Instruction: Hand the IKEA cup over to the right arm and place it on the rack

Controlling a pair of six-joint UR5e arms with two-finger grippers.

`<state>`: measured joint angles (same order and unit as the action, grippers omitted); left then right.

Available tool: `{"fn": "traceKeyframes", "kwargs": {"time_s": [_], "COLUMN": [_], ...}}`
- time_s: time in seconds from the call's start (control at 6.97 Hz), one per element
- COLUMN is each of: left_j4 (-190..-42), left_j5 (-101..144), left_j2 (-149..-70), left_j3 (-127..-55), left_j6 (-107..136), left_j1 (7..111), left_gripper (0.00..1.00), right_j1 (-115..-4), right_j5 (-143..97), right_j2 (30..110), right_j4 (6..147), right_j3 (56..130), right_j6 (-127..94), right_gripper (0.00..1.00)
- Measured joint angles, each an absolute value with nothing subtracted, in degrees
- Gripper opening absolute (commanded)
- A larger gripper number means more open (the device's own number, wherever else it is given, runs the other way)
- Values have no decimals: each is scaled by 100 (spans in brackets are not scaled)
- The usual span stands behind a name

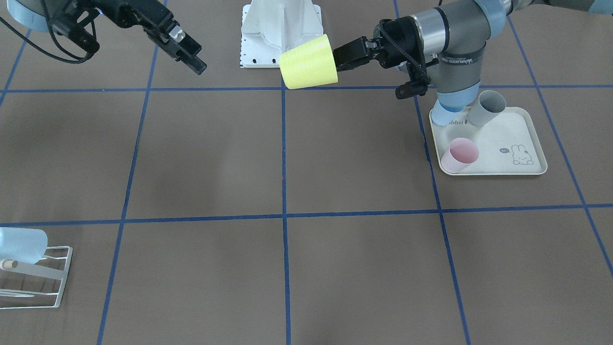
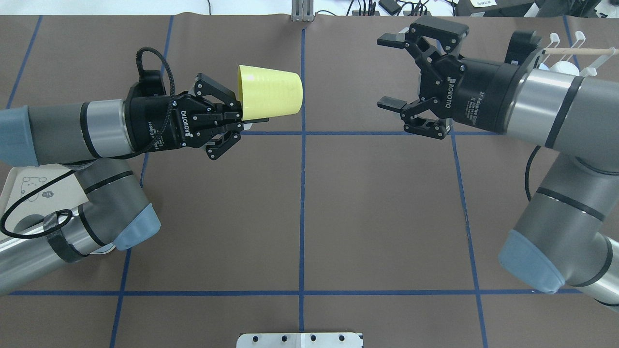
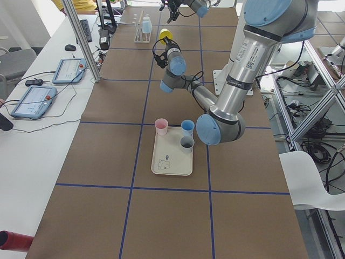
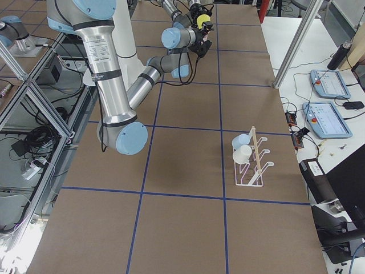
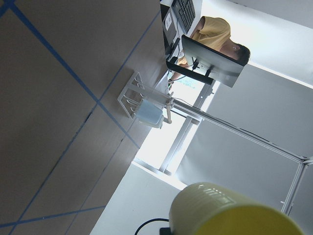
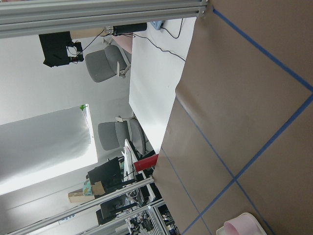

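While the left end effector [image 2: 241, 119] clamps the rim of the yellow cup [image 2: 271, 92] (held sideways above the bench [image 2: 300, 217]), the right end effector [image 2: 389, 72] faces its base, jaws spread, well apart.

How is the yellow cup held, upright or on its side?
On its side: the yellow cup lies horizontal, rim pinched by the left gripper.

"ROBOTIQ", white, on left gripper [image 2: 242, 121] body, overhead view, centre-left. Same on right gripper [image 2: 388, 72], upper right, plus "2F Adaptive", rest illegible.
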<state>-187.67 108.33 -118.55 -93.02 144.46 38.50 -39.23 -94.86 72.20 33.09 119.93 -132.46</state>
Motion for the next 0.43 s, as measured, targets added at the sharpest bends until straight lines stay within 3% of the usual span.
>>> {"fn": "traceKeyframes", "kwargs": {"time_s": [0.43], "left_j4": [-18892], "left_j5": [10820], "left_j2": [-12187], "left_j3": [-9189], "left_j6": [14834], "left_j1": [3825], "left_gripper": [0], "right_j1": [-3196], "right_j5": [-8565], "right_j2": [6902], "right_j4": [3319], "right_j3": [11997], "right_j6": [-13296], "right_gripper": [100]}}
